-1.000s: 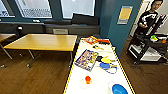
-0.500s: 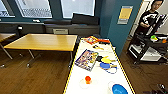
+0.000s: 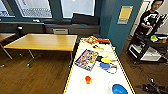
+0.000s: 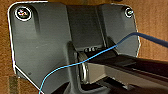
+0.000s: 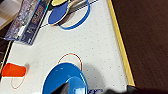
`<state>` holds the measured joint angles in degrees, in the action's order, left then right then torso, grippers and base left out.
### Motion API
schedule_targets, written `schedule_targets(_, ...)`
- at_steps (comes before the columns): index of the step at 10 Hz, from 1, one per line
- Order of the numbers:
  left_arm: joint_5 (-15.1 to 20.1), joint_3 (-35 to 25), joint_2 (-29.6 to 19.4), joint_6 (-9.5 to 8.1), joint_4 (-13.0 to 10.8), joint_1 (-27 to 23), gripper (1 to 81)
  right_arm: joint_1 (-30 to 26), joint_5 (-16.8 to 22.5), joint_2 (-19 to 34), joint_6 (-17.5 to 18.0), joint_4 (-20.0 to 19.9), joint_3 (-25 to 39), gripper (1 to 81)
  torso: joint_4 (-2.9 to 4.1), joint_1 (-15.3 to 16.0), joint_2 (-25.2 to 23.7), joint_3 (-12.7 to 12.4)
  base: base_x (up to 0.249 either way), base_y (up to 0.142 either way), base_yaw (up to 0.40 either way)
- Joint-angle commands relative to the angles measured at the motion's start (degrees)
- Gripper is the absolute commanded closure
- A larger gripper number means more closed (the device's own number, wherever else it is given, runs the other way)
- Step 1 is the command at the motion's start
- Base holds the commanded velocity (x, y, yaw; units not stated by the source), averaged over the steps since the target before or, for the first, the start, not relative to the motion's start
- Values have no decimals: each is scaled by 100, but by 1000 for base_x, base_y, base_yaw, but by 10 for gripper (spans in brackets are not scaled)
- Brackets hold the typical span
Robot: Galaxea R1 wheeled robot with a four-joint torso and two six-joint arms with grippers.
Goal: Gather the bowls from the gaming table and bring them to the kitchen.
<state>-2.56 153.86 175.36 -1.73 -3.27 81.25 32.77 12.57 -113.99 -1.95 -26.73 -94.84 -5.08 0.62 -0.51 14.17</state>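
On the gaming table [image 3: 100, 75], the head view shows an orange cup [image 3: 87, 79]; the right wrist view adds a blue bowl [image 5: 65, 78] close under that pincer. Whether either pincer is spread, I cannot tell.

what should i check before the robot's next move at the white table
1. Long white yellow-edged table directly ahead: ok.
2. Small orange-red cup-like bowl spotted on it, standing apart from other things: ok.
3. Round blue dish at the near end, close under the right wrist camera: ok.
4. Pale whitish bowl located: cannot tell.
5. Gripper fingers open: cannot tell, either arm.
6. Person at the black cart stands away from the table: ok.
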Motion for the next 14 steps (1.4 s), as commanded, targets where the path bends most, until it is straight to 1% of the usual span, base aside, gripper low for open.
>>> schedule_targets(1, 370, -22, 34, -3, -15, -140, 10, -529, 272, -221, 19, -86, -436, 10, 0, 0, 0, 0, 0, 0, 0)
schedule_targets(3, 370, -22, 43, 6, -60, -140, 10, -494, 264, -451, 133, -95, -701, 10, 0, 0, 2, 0, 0, 0, 0)
schedule_targets(6, 379, -22, 69, 6, -51, -140, 10, -486, 272, -794, 151, -104, -1167, 10, 0, 0, 2, 2, 0, 0, 0)
schedule_targets(8, 388, -22, 70, -3, -51, -140, 10, -441, 264, -1004, 203, -104, -1333, 10, 0, 0, 2, 2, 0, 0, 0)
schedule_targets(14, 388, -22, 43, -3, -42, -140, 10, -108, 229, -1814, 230, -113, -2063, 10, 0, 0, 4, 5, 0, 0, 0)
